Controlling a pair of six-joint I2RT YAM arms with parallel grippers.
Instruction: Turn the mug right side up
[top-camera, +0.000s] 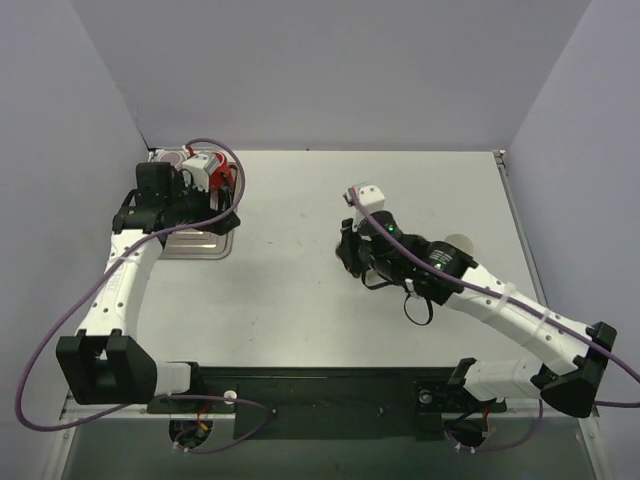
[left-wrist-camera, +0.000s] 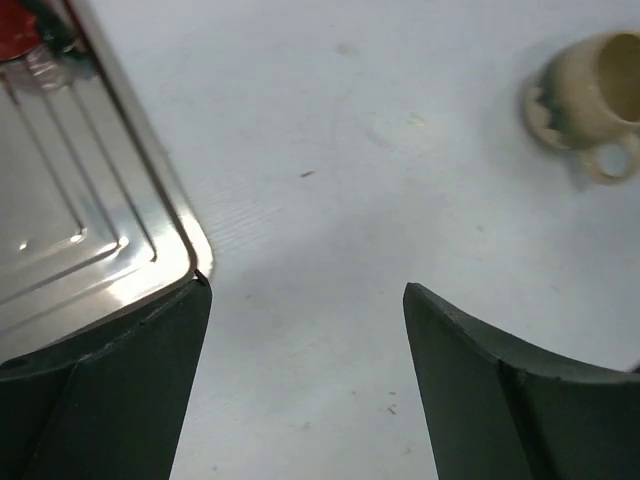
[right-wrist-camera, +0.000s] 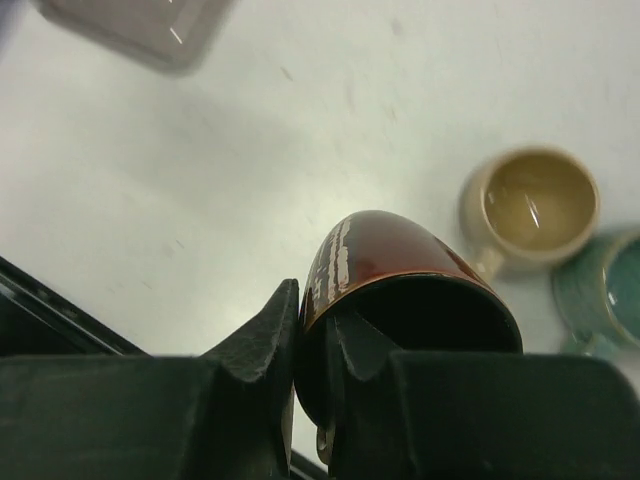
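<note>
Though rim-pinched, mug (right-wrist-camera: 400, 255) amid open tabletop (right-wrist-camera: 200, 180).

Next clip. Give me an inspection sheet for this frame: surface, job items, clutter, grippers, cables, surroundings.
Surface: white table, faint scuffs.
Job's things: brown mug, tilted, opening toward the right wrist camera, held at its rim.
Clutter: cream mug and teal mug, openings up, side by side; metal tray at the far left.
Grippers: left gripper open, holding nothing, beside the tray's corner; right gripper shut on the brown mug's wall, one finger inside, one outside.
Cables: purple cable along each arm, clear of the mugs.
Surroundings: plain walls on three sides; nothing else seen.
</note>
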